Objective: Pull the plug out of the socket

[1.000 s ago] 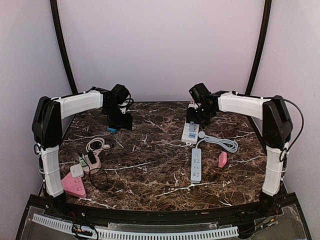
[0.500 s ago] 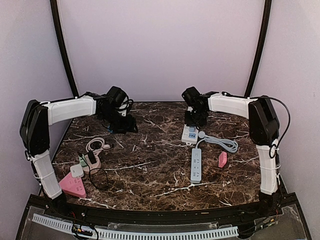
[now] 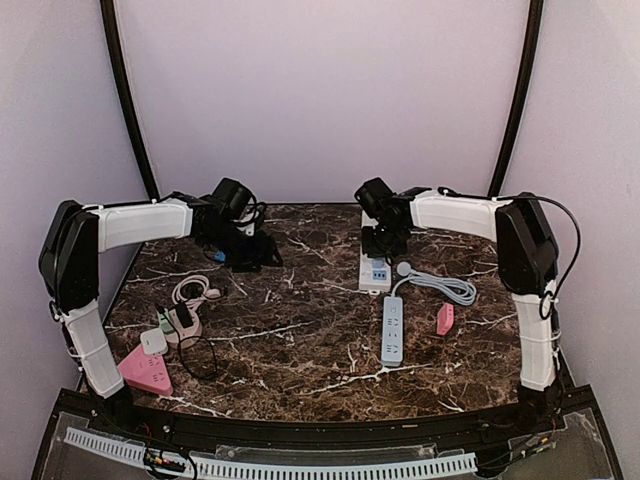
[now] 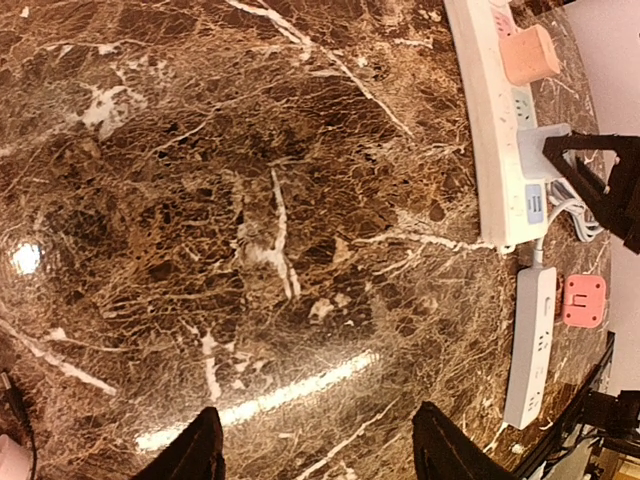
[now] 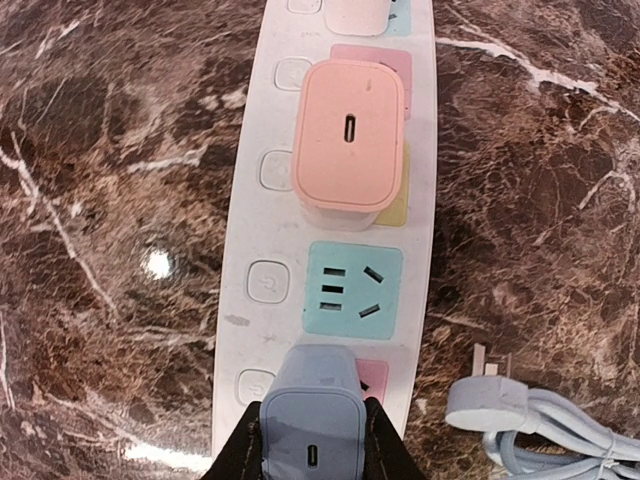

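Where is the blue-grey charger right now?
Right wrist view, bottom centre: the blue-grey charger stands on the white power strip, clasped by the right gripper, just below the empty teal socket.

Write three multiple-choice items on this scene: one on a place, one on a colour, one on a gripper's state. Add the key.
1. On the white power strip, the empty teal socket lies: A) between the pink charger and the blue-grey charger; B) beyond the pink charger; C) off the strip.
2. The charger between the right gripper's fingers is: A) pink; B) blue-grey; C) green.
3. The left gripper is: A) shut on a cable; B) shut on a plug; C) open and empty.
Key: 1 A, the right wrist view shows it between them; 2 B, both fingers press its sides; 3 C, only bare marble table shows between its fingers.
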